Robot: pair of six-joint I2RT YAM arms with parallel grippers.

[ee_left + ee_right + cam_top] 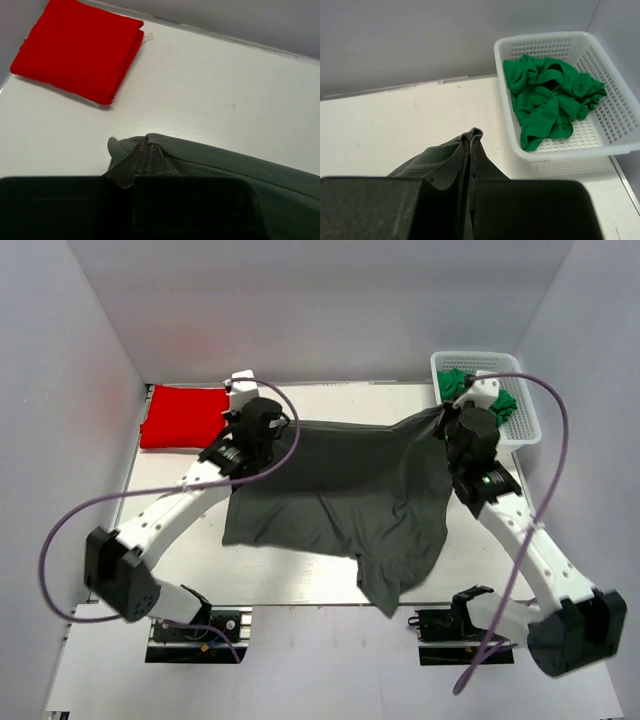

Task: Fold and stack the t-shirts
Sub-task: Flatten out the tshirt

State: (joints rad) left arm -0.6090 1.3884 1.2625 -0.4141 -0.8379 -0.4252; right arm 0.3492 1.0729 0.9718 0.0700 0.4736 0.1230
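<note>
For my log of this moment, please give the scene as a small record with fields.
grey t-shirt: unfolded, stretched between both tools, rest lying on table
red t-shirt: folded, far left corner
left tool: shut on grey t-shirt edge
right tool: shut on grey t-shirt edge
basket: white, far right, holds crumpled green cloth

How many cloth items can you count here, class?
3: a folded red t-shirt at the far left corner, a grey t-shirt stretched mid-table, and a green bundle in the white basket, which may hide more.
</note>
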